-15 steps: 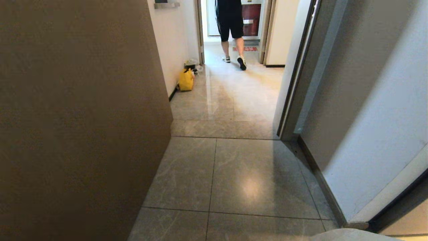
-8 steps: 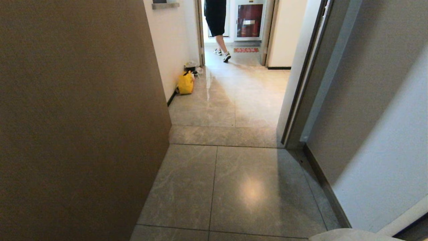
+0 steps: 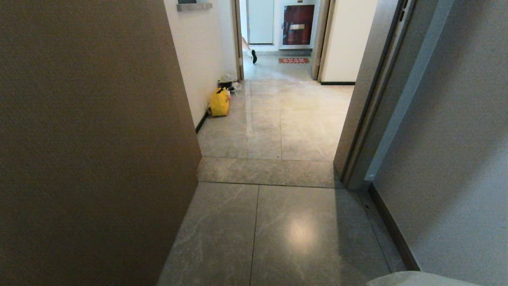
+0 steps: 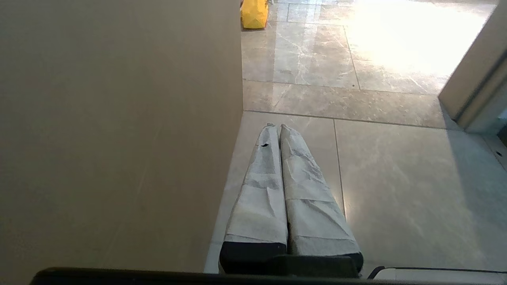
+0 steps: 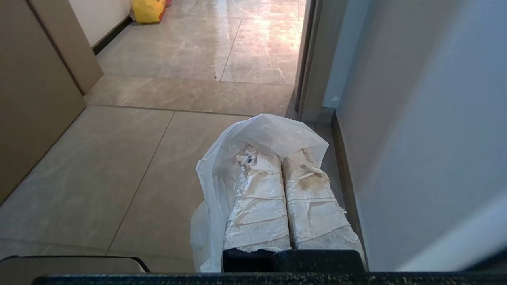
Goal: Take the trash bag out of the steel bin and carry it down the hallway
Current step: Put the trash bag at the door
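The right end effector [image 5: 280,160] is clenched on the trash bag [image 5: 222,166], whose thin white film drapes over and beside its wrapped fingers, above the hallway [image 3: 278,131] floor near the right-hand wall. It looks light, limp and slippery, liable to tear; best gripped by bunched film or a handle loop. The left end effector [image 4: 276,127] is clenched, holding nothing.

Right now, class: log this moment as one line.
right hand: shut on trash bag | left hand: shut, empty | hallway: ahead | yellow bag: left wall
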You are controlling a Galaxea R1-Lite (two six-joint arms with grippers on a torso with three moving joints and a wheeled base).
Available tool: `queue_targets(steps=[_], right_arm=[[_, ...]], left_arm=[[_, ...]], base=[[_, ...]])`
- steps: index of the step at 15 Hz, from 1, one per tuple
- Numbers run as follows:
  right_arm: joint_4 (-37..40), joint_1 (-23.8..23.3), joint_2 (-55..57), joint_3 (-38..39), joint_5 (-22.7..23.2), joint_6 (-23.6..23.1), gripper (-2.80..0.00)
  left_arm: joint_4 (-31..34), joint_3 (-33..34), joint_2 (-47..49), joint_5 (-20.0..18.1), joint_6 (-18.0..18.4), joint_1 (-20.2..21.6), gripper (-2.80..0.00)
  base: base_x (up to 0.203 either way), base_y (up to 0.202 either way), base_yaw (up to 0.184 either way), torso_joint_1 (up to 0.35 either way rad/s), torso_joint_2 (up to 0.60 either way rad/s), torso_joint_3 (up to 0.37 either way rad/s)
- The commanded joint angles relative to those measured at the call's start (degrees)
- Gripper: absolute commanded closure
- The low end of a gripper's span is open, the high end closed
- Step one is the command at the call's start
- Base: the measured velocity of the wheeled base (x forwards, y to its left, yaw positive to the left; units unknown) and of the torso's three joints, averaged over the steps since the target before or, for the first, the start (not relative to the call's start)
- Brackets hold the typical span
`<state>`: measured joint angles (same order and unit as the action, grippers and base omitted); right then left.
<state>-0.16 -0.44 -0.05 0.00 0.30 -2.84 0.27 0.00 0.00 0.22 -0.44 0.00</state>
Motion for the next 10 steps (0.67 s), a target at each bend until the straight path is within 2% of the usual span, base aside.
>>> queue_targets(steps=[1, 10], right_arm=[[-0.02, 0.00, 0.05, 0.00, 0.05, -0.06, 0.00], [-0.02, 0.00, 0.05, 0.00, 0.05, -0.06, 0.00]], left_arm=[[0.00, 0.04, 0.01, 0.04, 0.00, 0.00, 0.00], [0.00, 0.00, 0.00, -0.04, 0.00, 0.00, 0.00]], base=[[0.194, 0.000, 0.002, 0.007, 0.00, 0.004], [0.193, 0.000, 0.001, 0.001, 0.00, 0.001]])
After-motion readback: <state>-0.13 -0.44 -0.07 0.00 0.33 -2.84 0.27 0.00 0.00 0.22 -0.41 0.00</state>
